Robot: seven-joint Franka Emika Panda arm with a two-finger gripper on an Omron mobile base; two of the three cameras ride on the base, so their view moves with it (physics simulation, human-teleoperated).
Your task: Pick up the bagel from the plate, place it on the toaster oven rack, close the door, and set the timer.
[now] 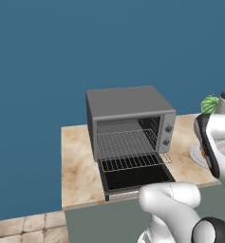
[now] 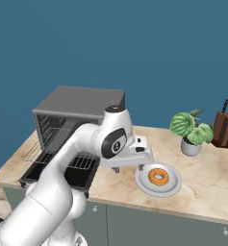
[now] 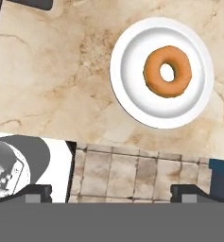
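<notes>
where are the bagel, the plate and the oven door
bagel (image 3: 168, 71), hand view, on its orange-brown ring left of the hole
plate (image 3: 132, 90), hand view, on its bare white lower left part
door (image 1: 135, 176), left base view, on its dark glass panel

Base views flanking the toaster oven (image 1: 128, 124); hand view straight down over the plate (image 3: 132, 90).

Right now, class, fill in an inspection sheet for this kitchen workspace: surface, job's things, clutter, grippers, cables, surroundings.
Surface: beige marble counter, grey cabinets below.
Job's things: bagel lies on the white plate; toaster oven stands with its door folded down and rack pulled partly out.
Clutter: potted plant and knife block at the counter's right end.
Grippers: gripper open, above the counter beside the plate, holding nothing.
Cables: nothing seen.
Surroundings: blue wall, tiled floor.
</notes>
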